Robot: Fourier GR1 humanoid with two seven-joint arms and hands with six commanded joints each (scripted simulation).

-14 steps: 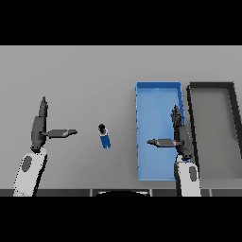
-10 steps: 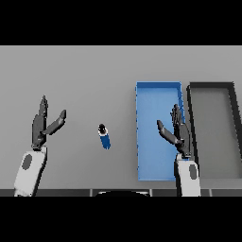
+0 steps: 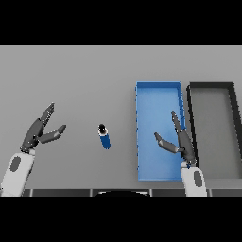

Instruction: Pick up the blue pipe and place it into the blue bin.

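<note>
- We saw the small blue pipe with a dark cap [image 3: 104, 137] standing upright on the plain grey tabletop [image 3: 85, 75], its dark end pointing up.
- The pipe stood between our two hands, nearer the middle of the tabletop, and nothing touched it.
- To its right stood the rectangular blue bin [image 3: 158, 101], open at the top, well apart from the pipe; the pipe was outside it.
- Just beside the blue bin, on its right, stood a dark grey rectangular bin [image 3: 212, 101] of about the same shape, the two side by side.
- Our dark left hand [image 3: 40, 133] was raised over the tabletop to the left of the pipe, its fingers straight and spread, thumb set apart, holding nothing.
- Our dark right hand [image 3: 178, 141] hung over the near part of the blue bin, fingers extended upward and thumb stretched out to the left, also holding nothing.
- Both white and grey forearms came in from the lower edge.
</note>
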